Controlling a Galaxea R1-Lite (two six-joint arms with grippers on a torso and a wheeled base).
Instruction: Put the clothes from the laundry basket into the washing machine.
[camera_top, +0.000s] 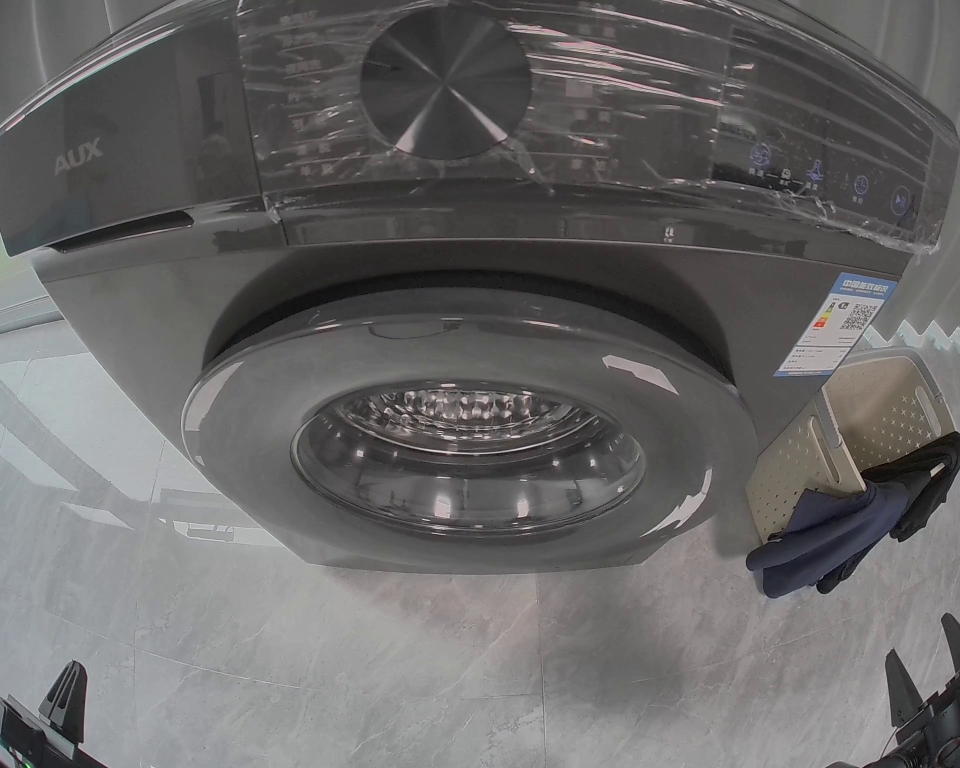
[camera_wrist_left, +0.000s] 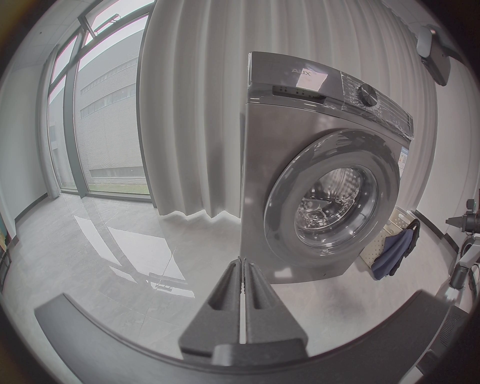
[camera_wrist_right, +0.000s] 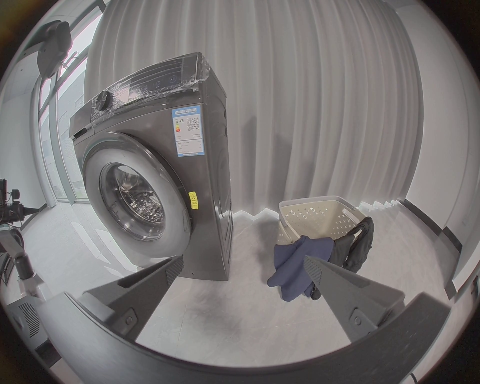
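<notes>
Washer (camera_top: 150, 330) straight ahead of me, its round door (camera_top: 690, 440) shut and the steel drum (camera_top: 465, 415) showing through the glass. A dial (camera_top: 445, 80) sits in the middle of the top panel, with wrinkled film (camera_top: 640, 90) over the panel around it. A label (camera_top: 835, 325) is stuck on the front at my right.

The basket (camera_top: 885, 400) stands on the tiled floor (camera_top: 400, 660) to my right of the washer, near its side and close to the curtain (camera_wrist_right: 320, 100). Two pieces of clothing hang over its front rim. The blue garment (camera_top: 815, 545) droops down the outside to the floor. The black garment (camera_top: 925, 480) lies just beside it, touching it, on the side away from the washer. How much else lies inside the basket I cannot tell.

My left gripper (camera_wrist_left: 243, 261) is low and well short of the washer, off its left front. Its fingers (camera_wrist_left: 225, 300) are pressed flat together with nothing between them. My right gripper (camera_wrist_right: 241, 262) is low too, on the basket's side and apart from it. Its fingers (camera_wrist_right: 350, 290) are spread wide and hold nothing. Beyond the washer's left side a tall window (camera_wrist_left: 105, 115) meets the curtain.
</notes>
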